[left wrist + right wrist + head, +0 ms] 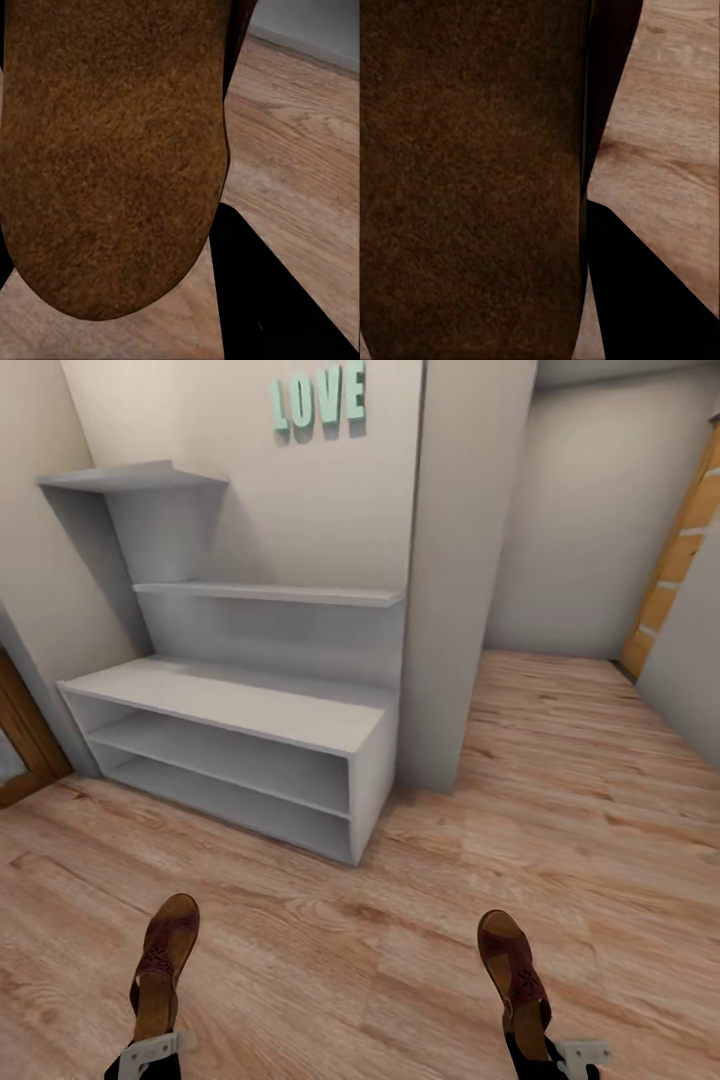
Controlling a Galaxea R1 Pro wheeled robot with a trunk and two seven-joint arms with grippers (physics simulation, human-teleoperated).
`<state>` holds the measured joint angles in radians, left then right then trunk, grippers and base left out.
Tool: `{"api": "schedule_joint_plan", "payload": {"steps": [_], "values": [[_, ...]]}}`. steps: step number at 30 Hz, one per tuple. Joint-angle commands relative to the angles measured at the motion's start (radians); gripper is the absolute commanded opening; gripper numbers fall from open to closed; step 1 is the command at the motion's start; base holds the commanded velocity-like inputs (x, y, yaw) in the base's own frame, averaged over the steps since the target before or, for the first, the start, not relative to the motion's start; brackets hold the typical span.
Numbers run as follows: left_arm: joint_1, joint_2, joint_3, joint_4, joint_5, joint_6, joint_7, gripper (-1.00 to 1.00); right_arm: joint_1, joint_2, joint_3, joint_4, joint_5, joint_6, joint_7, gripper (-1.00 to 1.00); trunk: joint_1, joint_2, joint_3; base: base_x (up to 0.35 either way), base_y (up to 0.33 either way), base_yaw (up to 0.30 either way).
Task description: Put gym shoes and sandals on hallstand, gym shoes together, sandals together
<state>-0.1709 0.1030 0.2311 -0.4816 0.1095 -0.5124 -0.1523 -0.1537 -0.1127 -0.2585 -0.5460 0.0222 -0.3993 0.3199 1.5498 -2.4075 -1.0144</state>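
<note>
While I am facing the hallstand [300, 720], both sets of fingers are closing on sandals: left sandal [165, 960], right sandal [513, 970], each hanging above the corridor floor [340, 960].

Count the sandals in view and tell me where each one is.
2. One sandal is held in the left end effector, the other sandal in the right end effector, both above the corridor floor facing the hallstand.
</note>
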Motion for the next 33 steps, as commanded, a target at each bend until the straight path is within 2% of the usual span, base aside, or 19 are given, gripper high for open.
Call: {"api": "schedule_joint_plan", "payload": {"steps": [1,10,33], "values": [[-0.001,0.0,0.003,0.001,0.008,-0.002,-0.008,-1.0,0.0,0.001,-0.007,0.0,-0.001,-0.001,0.01,-1.0,0.0,0.0,-0.001,0.0,0.298,0.068],[-0.001,0.0,0.004,0.001,0.009,-0.002,-0.008,-1.0,-0.001,-0.001,-0.008,0.001,-0.001,-0.001,0.011,-1.0,0.0,0.0,-0.001,0.004,0.306,0.012],[-0.001,0.0,0.004,0.001,0.01,-0.002,-0.009,-1.0,-0.001,-0.001,-0.008,0.003,-0.001,0.0,0.01,-1.0,0.0,0.0,-0.001,0.086,0.31,0.0]]}}
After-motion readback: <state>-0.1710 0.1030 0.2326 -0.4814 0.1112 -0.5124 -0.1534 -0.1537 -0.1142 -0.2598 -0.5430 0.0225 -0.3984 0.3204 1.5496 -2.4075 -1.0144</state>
